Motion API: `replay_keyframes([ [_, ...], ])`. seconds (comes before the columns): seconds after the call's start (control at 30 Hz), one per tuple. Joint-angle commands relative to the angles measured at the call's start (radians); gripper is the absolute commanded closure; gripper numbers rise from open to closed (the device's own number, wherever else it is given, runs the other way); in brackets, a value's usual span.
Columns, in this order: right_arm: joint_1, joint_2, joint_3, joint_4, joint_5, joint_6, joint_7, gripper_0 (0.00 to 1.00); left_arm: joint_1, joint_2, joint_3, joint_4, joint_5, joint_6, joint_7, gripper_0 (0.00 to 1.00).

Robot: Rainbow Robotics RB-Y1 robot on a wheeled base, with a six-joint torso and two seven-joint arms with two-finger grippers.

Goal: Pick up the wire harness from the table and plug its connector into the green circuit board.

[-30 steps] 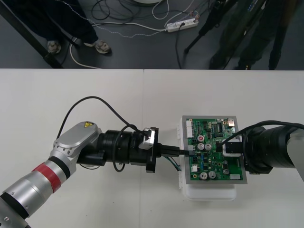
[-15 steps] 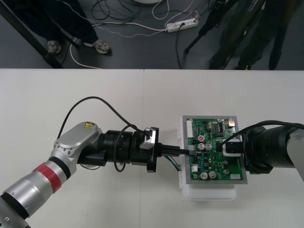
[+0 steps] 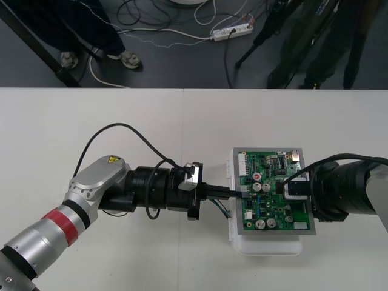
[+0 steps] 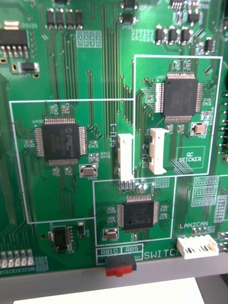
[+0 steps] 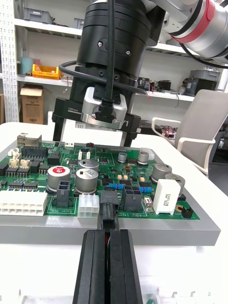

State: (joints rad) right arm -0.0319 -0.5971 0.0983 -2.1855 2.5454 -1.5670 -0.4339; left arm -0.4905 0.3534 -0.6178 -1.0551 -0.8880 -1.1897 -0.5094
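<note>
The green circuit board lies on its white base right of the table's middle. My left gripper reaches in level from the left to the board's left edge. In the left wrist view that gripper is shut on the harness's black plug. The plug's front end meets a black header at the edge of the board; I cannot tell how deep it sits. Green and black wires trail under the fingers. My right gripper is down just beyond the board's right edge, and in the left wrist view it stands open behind the board's far edge.
The right wrist view looks straight down on the board with its chips, white connectors and a red switch. Tall capacitors and a white resistor stand near the plug. A black cable loops off the left arm.
</note>
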Motion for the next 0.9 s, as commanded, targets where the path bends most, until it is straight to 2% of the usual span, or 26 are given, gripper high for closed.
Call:
replay_keyframes([
  [0.03, 0.009, 0.016, 0.014, -0.031, 0.006, -0.004, -0.035, 0.00, -0.037, -0.031, -0.036, -0.036, 0.006, 0.033, -0.043, 1.00],
  [0.9, 0.009, 0.016, 0.014, -0.031, 0.006, -0.004, -0.031, 0.00, -0.026, -0.031, -0.036, -0.037, -0.003, 0.033, -0.047, 1.00],
])
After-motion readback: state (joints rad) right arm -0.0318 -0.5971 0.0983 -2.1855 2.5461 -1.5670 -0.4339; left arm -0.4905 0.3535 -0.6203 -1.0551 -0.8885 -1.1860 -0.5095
